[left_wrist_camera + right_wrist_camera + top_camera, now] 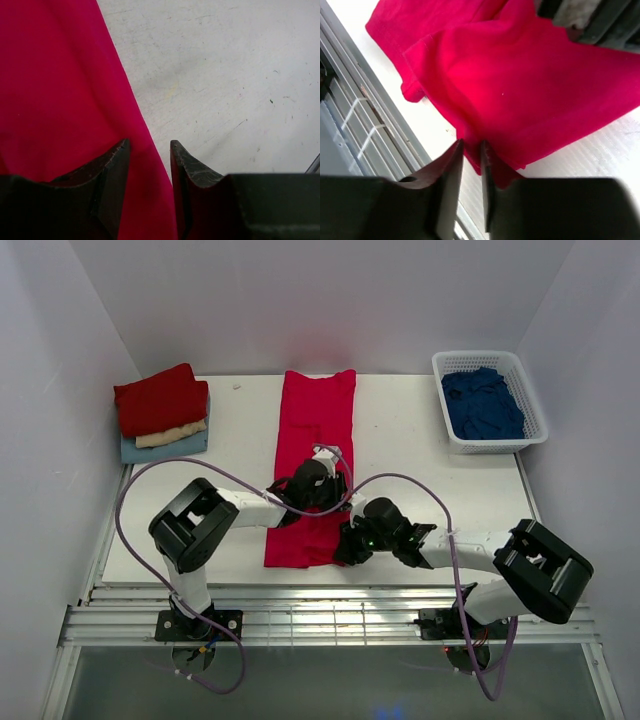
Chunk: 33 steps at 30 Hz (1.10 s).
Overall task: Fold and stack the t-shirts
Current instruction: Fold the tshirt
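Crimson t-shirt (315, 430): long axis runs ahead of your fingers (112, 170). Right gripper (471, 145) pinches near hem; left gripper (148, 145) half-open, astride side edge.

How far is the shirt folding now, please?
Done: three folded shirts, dark red, cream and pale blue, lie stacked at the far left. In hand: the crimson shirt lies as a long strip; the right claw pinches its near hem, the left claw is at its edge. Left: finishing this fold, stacking it, then the navy shirts in the basket.
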{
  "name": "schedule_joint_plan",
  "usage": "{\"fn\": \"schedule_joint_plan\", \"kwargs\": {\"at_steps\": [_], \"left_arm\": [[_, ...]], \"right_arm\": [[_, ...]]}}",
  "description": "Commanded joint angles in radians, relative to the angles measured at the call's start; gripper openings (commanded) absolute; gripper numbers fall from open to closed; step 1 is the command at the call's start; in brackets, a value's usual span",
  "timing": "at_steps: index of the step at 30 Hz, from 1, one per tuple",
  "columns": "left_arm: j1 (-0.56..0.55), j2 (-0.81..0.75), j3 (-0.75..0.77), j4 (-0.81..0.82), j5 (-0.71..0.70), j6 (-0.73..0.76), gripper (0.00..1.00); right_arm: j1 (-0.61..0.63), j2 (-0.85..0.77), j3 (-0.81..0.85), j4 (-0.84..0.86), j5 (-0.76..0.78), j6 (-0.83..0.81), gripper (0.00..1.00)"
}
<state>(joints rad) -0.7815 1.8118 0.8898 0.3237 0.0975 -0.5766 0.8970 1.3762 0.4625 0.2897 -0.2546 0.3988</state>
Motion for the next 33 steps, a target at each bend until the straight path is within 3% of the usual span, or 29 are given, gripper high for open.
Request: {"fn": "schedule_joint_plan", "kwargs": {"at_steps": [1, 4, 5, 12, 25, 33], "left_arm": [[-0.007, 0.018, -0.015, 0.029, 0.011, -0.016, 0.48], [-0.009, 0.041, -0.018, 0.035, 0.014, -0.02, 0.48], [-0.01, 0.047, -0.018, 0.037, 0.016, -0.022, 0.48], [-0.015, 0.092, -0.026, 0.046, 0.01, -0.029, 0.48], [-0.018, 0.142, -0.023, 0.06, 0.005, -0.032, 0.47], [-0.016, 0.15, -0.031, 0.067, 0.007, -0.034, 0.47]], "right_arm": [[0.028, 0.014, 0.016, 0.039, 0.043, 0.012, 0.24], [0.048, 0.011, 0.028, 0.014, 0.083, 0.015, 0.08], [0.055, 0.006, 0.031, -0.007, 0.095, 0.014, 0.08], [0.126, -0.071, 0.042, -0.086, 0.137, 0.029, 0.08], [0.261, -0.172, -0.007, -0.093, 0.014, 0.1, 0.08], [0.286, -0.226, 0.054, -0.19, 0.106, 0.069, 0.11]]}}
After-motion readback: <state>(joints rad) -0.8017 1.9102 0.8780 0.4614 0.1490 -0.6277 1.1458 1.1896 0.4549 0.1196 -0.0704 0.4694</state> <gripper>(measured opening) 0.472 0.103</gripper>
